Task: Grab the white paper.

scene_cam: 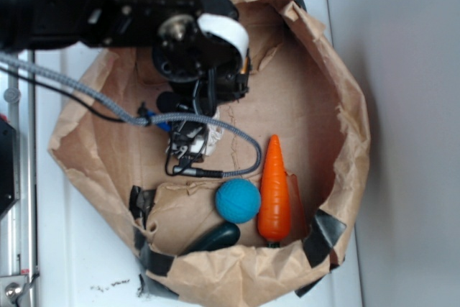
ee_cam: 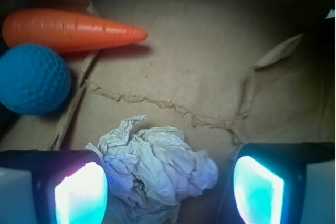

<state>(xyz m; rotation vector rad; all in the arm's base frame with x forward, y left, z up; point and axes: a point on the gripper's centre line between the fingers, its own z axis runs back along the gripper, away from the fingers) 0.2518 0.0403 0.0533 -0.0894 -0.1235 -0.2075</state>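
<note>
The gripper (ee_cam: 168, 187) stands wide open with nothing in its hold — its glowing pads (ee_cam: 79, 195) straddle the white paper (ee_cam: 155, 169), which lies between them nearer the left-hand pad, apparently lined up for a close. Just beyond runs a ragged tear in the brown paper bag (ee_cam: 210, 66) floor. Farther off, up and left, sit the blue ball (ee_cam: 32, 80) and orange carrot (ee_cam: 68, 29) — clear of the jaws.

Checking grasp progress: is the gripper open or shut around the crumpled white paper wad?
Open. In the wrist view the gripper has its fingers apart on either side of the crumpled white paper wad, with a gap beside the right finger.
</note>
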